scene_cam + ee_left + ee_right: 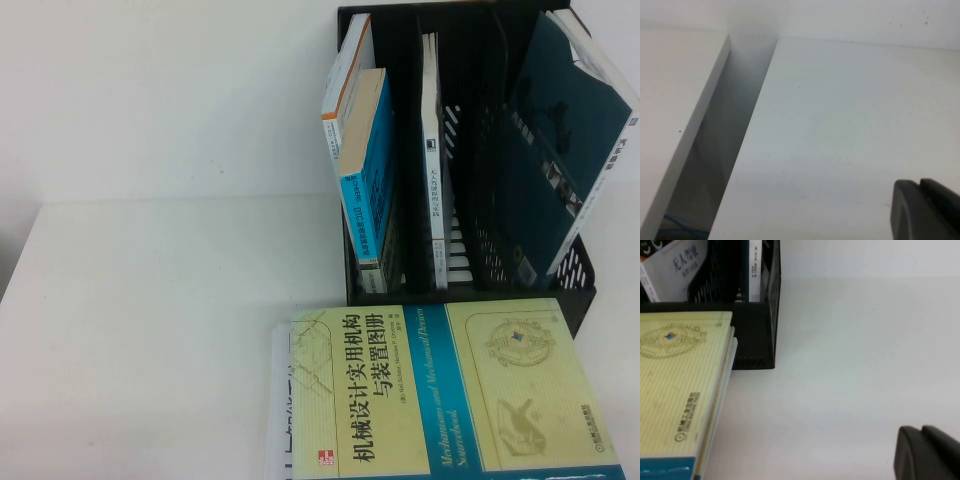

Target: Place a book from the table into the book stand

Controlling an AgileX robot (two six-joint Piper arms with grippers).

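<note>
The book (440,390) with the pale yellow-green cover and teal band lies flat on the white table (150,320), right in front of the black mesh book stand (400,120). Neither arm shows in the high view. In the right wrist view, my right gripper (922,432) hovers shut and empty over bare table (850,365), off to the side of the book (675,390) and the stand's corner (757,340). My left gripper (920,187) is shut and empty above bare table (840,125), with no book in that view.
Inside the stand are a blue-cover book (368,170), a thin white book (430,150) and a dark teal book (560,140) leaning at the right end. A second (278,420), white-covered book sticks out under the yellow-green book's left edge. A gap (725,140) separates two tabletops near the left gripper.
</note>
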